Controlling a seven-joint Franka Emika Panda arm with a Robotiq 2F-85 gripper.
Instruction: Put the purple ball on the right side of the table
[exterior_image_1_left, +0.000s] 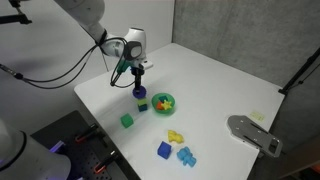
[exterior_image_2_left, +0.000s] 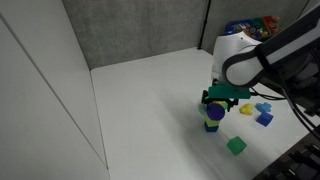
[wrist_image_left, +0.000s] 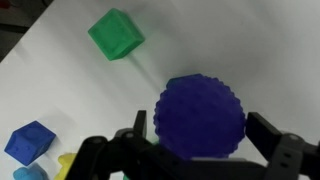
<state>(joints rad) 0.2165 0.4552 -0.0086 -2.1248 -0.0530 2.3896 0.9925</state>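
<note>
The gripper (wrist_image_left: 200, 128) is open above the purple ball (wrist_image_left: 198, 105), which we see directly beneath it between its jaws, just beside the green bowl (exterior_image_1_left: 163, 101) and well above the table (exterior_image_1_left: 230, 75).

The ball (wrist_image_left: 200, 115) is beneath the open jaws of the gripper (exterior_image_1_left: 139, 88), over the table (exterior_image_1_left: 220, 80). In an exterior view a bowl (exterior_image_1_left: 163, 102) is set just beside it and a cube (exterior_image_1_left: 127, 120) lies near, toward the front edge. More toys (exterior_image_1_left: 185, 155) are grouped further forward.
</note>
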